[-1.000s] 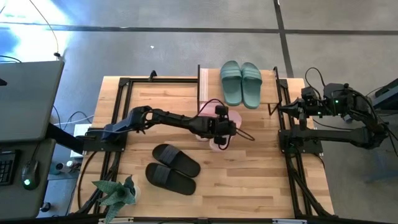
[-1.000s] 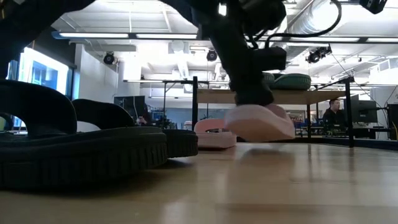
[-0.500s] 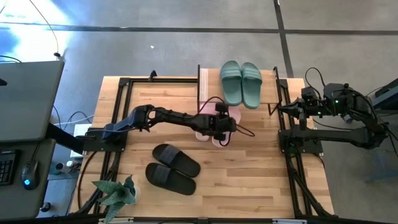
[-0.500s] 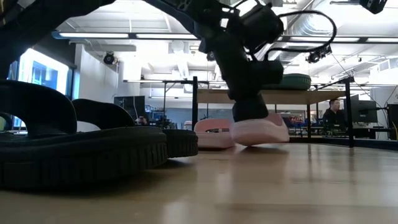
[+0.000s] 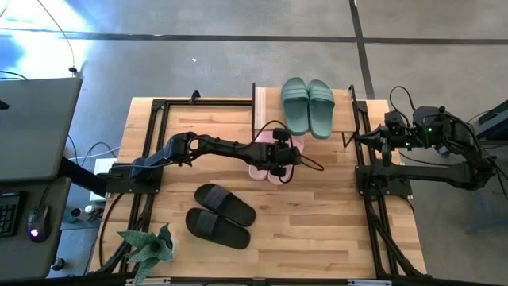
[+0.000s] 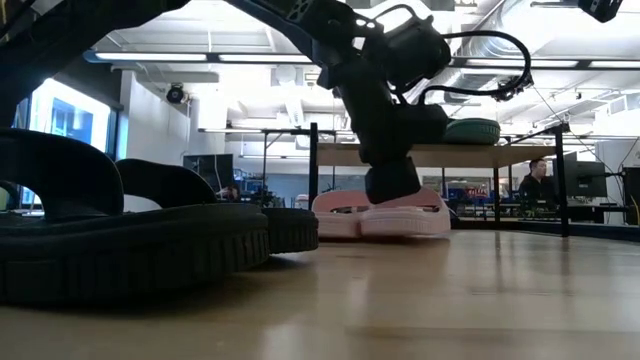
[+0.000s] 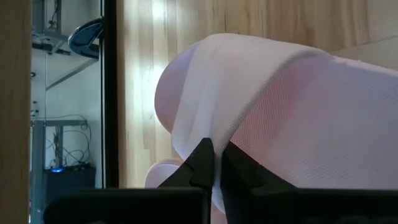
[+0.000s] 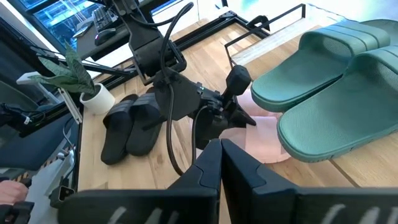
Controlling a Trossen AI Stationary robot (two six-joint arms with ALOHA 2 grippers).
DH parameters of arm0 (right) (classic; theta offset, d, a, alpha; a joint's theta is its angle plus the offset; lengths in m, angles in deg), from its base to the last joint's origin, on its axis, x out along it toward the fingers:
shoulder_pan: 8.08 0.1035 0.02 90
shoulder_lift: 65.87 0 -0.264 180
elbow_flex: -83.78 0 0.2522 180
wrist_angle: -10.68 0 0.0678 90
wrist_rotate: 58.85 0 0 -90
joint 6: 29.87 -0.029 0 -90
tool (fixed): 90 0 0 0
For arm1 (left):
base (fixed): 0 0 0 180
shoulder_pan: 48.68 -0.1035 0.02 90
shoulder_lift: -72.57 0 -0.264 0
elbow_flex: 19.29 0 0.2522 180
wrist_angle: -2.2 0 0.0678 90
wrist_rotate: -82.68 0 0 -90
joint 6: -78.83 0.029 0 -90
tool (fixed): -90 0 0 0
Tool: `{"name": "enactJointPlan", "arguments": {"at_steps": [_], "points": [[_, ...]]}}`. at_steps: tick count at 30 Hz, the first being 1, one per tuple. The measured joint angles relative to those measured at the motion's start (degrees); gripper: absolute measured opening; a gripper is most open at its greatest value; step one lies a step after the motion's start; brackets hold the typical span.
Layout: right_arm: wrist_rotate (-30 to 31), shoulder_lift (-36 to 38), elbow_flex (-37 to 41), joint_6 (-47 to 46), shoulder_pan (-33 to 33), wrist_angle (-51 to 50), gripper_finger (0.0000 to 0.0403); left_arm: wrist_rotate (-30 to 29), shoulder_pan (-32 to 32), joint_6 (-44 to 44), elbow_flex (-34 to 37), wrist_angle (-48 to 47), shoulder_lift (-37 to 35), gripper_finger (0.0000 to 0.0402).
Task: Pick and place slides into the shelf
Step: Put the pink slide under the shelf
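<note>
While the bench [image 5: 317, 230] fills most of what we see from above, the shelf [image 5: 343, 102] stands at its far edge, with the green slides [image 5: 308, 106] paired on its top board. The black slides [image 5: 222, 215] lie side by side on the bench nearer the front, well apart from the shelf, close to a potted plant [image 5: 151, 248] at the front corner. The pink slides [image 5: 276, 163] sit together on the bench at the foot of the shelf, at its lower level so far as we can tell; from the low view both soles [image 6: 405, 218] rest flat on the wood. Our left end effector [image 7: 212, 168] is pinched shut on the edge of one pink slide's strap [image 7: 298, 112], fingertips nearly meeting through the thin material. Our right end effector [image 8: 221, 163] waits closed and empty at the right side of the bench, aimed toward the shelf. We judge these slides to be light foam: soft and springy in the sole, with a flexible, textured strap that gives friction. The strap's arch is the natural place to grip, since a sole edge would be thicker and could squirm out, while a slide hung by its strap may tilt. No brand, label or readable writing shows on any slide or on the shelf.
</note>
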Motion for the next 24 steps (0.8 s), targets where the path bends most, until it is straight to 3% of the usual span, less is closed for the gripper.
{"name": "enactJointPlan", "arguments": {"at_steps": [18, 24], "points": [[0.0, 0.0, -0.01, 0.0, 0.0, 0.0, 0.0002, -0.44, 0.13, -2.05, 0.0, -1.02, -0.02, 0.0102], [0.0, 0.0, -0.01, 0.0, 0.01, 0.0, 0.0002, -4.39, 1.38, -2.18, -0.94, -2.9, -0.02, 0.0134]]}}
